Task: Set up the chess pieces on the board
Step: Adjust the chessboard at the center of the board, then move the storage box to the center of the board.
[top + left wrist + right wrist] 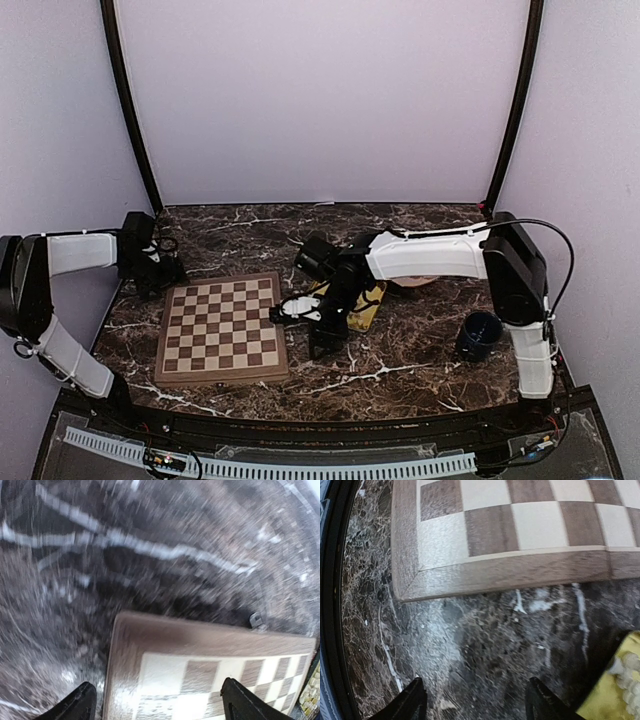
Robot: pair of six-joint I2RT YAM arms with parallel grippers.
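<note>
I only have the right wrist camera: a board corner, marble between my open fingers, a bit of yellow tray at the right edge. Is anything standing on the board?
Observer: Nothing that I can see. In the top view every square of the board looks bare.
Operator: Where is the other arm?
Observer: The left gripper hangs at the board's far left corner, open, with nothing between its fingers.
Operator: Anything on my right side to watch for?
Observer: A blue cup stands upright well to the right of the tray, apart from it.
</note>
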